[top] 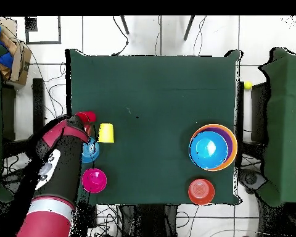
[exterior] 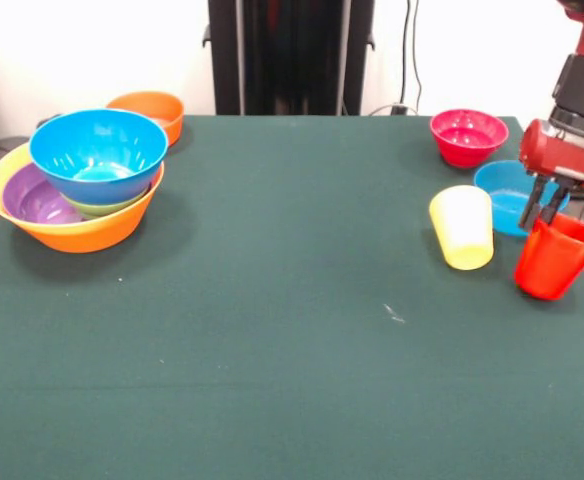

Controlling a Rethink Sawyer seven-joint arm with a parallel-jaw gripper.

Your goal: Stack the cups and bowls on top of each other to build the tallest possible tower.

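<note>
Nearest the camera, the red cup (exterior: 557, 257) stands tilted, with the gripper (exterior: 545, 205) closed on its far rim, one finger inside and one outside. Just beside the red cup is the yellow cup (exterior: 463, 228); behind it are a blue bowl (exterior: 507, 190) and a pink bowl (exterior: 468, 135). Well apart from the red cup, across the table (exterior: 292, 330), stands the tower (exterior: 77, 185), blue bowl on top, with an orange bowl (exterior: 150, 110) behind it.
</note>
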